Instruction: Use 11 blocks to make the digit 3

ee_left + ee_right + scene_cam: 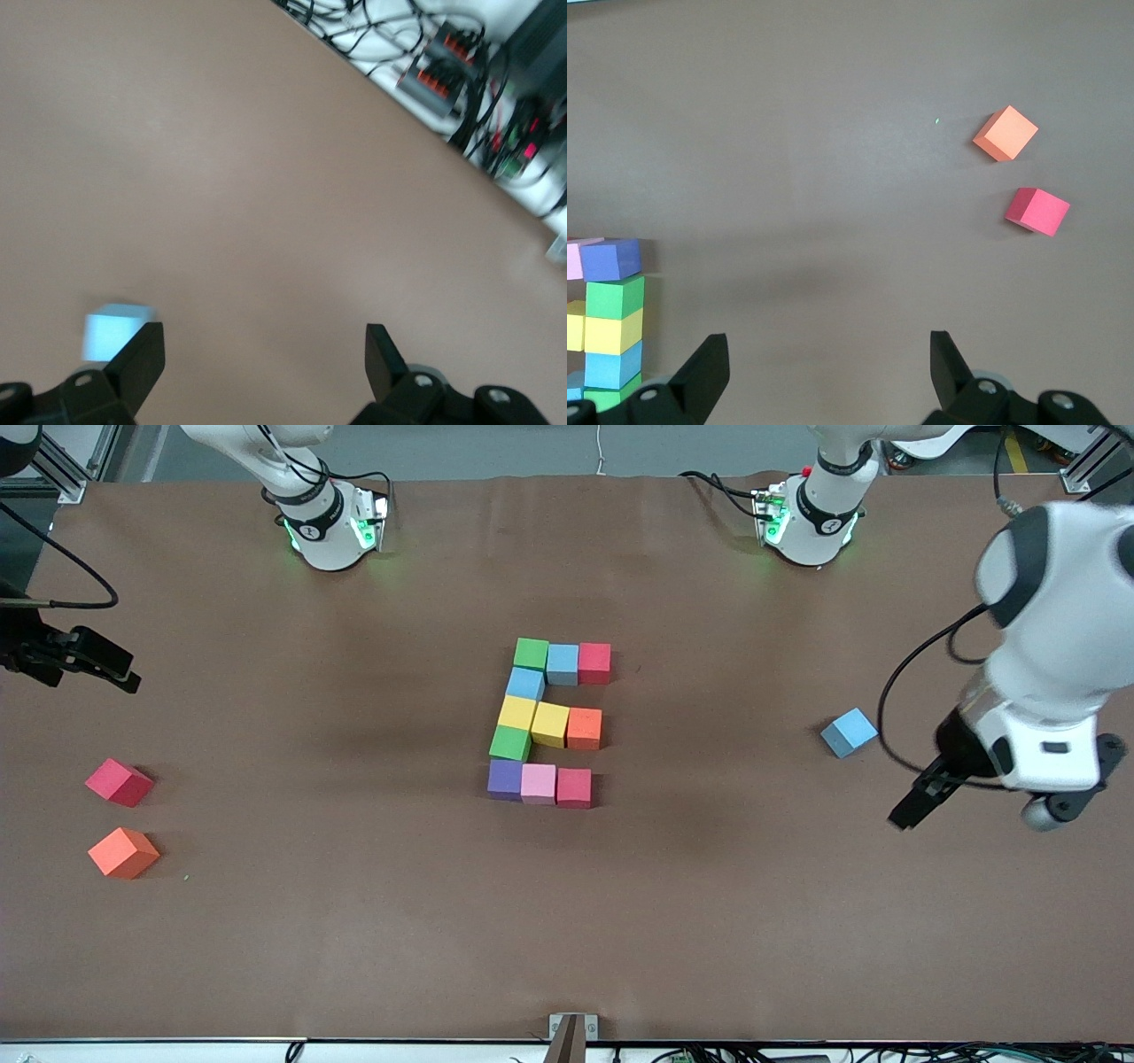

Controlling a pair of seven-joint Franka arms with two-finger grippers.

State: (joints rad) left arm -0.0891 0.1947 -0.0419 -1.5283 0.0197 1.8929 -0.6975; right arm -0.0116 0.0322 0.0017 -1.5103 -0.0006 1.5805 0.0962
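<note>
Seemingly complete, the digit 3 (547, 722) sits mid-worktop with all eleven blocks touching; both grippers, left (921, 802) and right (97, 664), hover empty at their ends, jaws spread, and should avoid nudging it while retreating.

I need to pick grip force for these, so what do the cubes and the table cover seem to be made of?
The cubes, such as the loose blue one and the orange one, look like matte foam: flat colour, no shine, slightly soft edges. The table cover looks like brown paper or thin felt, dull and with faint ripples along its edge near the bases; which one I cannot tell.
</note>
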